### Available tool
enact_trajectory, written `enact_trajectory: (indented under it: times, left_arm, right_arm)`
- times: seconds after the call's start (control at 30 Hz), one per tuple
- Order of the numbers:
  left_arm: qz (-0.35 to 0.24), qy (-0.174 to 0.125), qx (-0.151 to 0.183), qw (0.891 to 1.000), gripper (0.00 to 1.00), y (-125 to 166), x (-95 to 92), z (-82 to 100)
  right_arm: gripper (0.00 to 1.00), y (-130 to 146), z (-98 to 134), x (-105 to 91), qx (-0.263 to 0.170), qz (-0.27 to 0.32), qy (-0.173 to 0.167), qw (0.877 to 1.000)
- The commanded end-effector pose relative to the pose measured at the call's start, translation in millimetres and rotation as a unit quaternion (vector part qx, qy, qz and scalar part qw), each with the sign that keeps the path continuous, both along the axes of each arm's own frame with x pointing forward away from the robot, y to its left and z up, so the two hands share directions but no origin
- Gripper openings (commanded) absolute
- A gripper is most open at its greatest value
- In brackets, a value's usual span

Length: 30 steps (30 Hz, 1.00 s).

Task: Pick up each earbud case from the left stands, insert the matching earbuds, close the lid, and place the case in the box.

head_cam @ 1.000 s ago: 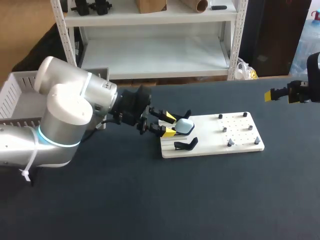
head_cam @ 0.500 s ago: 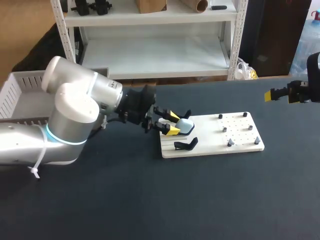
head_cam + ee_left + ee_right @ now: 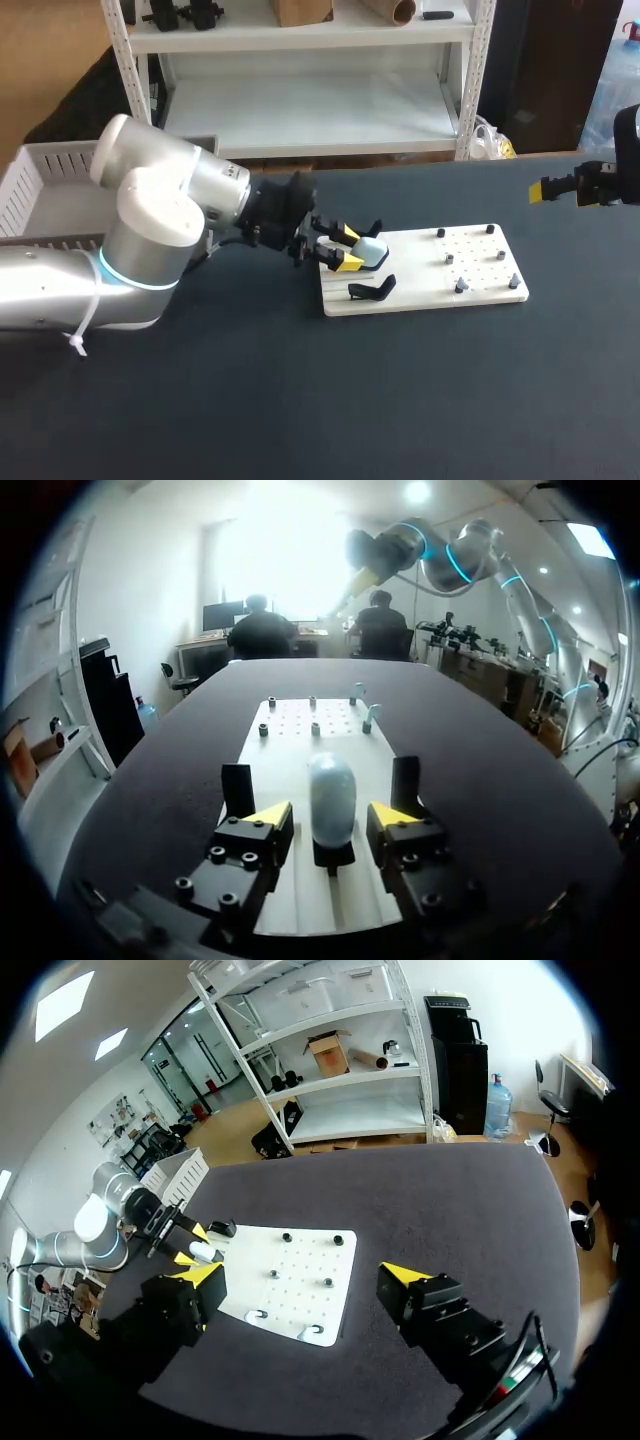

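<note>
A pale blue earbud case point(image 3: 374, 250) stands on a black stand at the left end of the white board point(image 3: 430, 290). My left gripper point(image 3: 343, 248) straddles it. In the left wrist view the case point(image 3: 332, 785) sits between the yellow-tipped fingers point(image 3: 262, 818) with a narrow gap on each side, so the left gripper point(image 3: 328, 820) is open. A second black stand point(image 3: 372, 290) beside it holds nothing. Two small white earbuds point(image 3: 362, 702) stand on pegs at the board's far end. My right gripper point(image 3: 565, 188) hangs open above the table's right edge, well away from the board point(image 3: 300, 1260).
A white slatted box point(image 3: 30, 190) stands at the table's far left, behind my left arm. Several small black pegs point(image 3: 490, 230) stick up from the board's right half. Dark table top point(image 3: 300, 400) stretches in front of the board.
My left gripper has slid a little to the right so its fingers flank the case, and the fingers have drawn slightly closer together. The right arm has kept still.
</note>
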<state>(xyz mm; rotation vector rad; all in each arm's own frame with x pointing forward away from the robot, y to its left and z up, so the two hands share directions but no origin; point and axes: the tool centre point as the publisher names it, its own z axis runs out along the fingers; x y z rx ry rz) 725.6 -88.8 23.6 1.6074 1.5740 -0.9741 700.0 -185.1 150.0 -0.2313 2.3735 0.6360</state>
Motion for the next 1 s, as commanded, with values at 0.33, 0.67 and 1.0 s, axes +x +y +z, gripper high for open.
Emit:
enact_trajectory:
  times: [0.33, 0.67, 1.0]
  left_arm:
    - [-0.001, 0.004, -0.002, 1.0, 0.4, -8.8, -0.6, -3.2]
    - [0.003, 0.003, -0.001, 1.0, 0.0, -8.8, -2.3, -4.1]
    - [0.005, -0.019, -0.048, 0.999, 0.0, 7.1, -11.2, 29.2]
  right_arm:
    - [1.0, 0.0, 0.0, 0.0, 0.0, 0.0, 0.0, 1.0]
    - [1.0, 0.0, 0.0, 0.0, 0.0, 0.0, 0.0, 1.0]
    - [1.0, 0.0, 0.0, 0.0, 0.0, 0.0, 0.0, 1.0]
